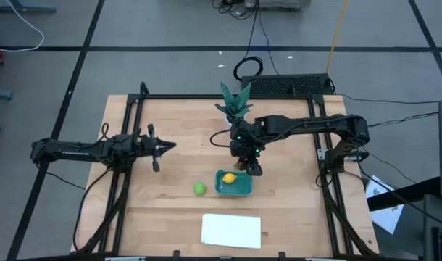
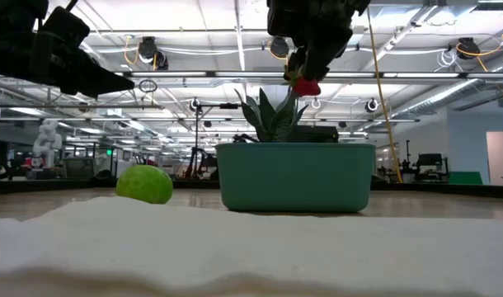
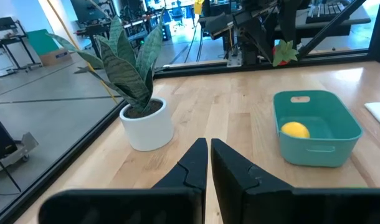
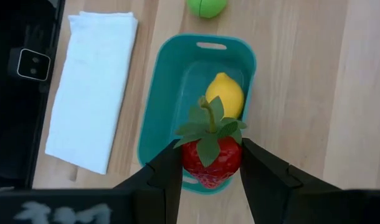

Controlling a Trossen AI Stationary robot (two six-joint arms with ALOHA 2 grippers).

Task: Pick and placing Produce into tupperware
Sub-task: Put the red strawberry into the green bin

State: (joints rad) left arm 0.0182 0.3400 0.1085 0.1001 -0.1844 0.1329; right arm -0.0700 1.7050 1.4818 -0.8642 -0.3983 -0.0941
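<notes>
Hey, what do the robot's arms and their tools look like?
Both arms are slim, dark, jointed links with cables alongside. The left tool and the right tool each end in two matte black, angular, tapering fingers. A small green light glows on the right arm.

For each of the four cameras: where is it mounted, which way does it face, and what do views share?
High: overhead, straight down; both arms, teal tub.
Low: table height, facing the room; right gripper above the tub.
Left wrist: looks past shut fingers toward potted plant.
Right wrist: looks down; strawberry gripped over the tub.
Shared: lemon in both wrist views.
</notes>
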